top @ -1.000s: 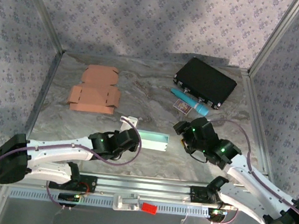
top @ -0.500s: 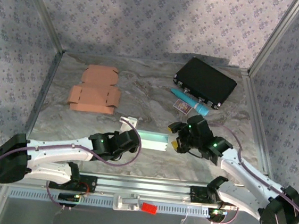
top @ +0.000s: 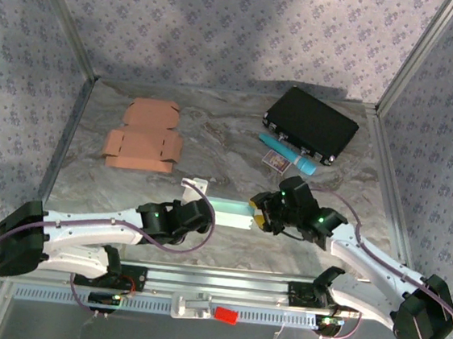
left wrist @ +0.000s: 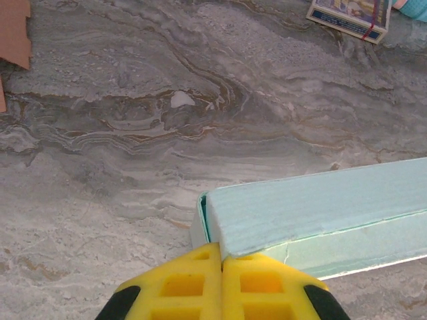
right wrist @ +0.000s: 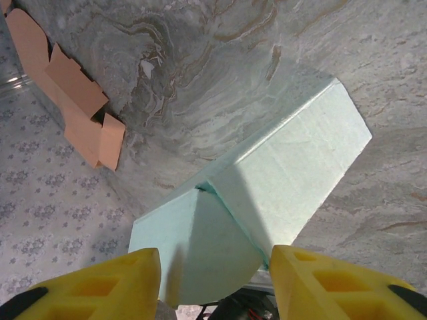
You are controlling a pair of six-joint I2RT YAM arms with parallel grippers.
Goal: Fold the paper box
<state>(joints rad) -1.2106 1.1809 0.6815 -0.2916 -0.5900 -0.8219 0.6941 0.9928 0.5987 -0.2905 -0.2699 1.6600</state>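
I've got the long pale teal paper box [top: 230,211] lying on the grey marbled surface [top: 214,136], between my two arms and toward the near edge. My left pincer [left wrist: 221,259] is pressed together, its yellow tips right at the box's left corner (whether a thin flap is caught in there, I can't tell). My right pincer [right wrist: 215,259] stands spread, one yellow finger on each side of the box's right end. A flat brown cardboard cut-out [top: 143,138] lies back left, and a black rectangular case [top: 311,123] sits back right, both well apart from the box.
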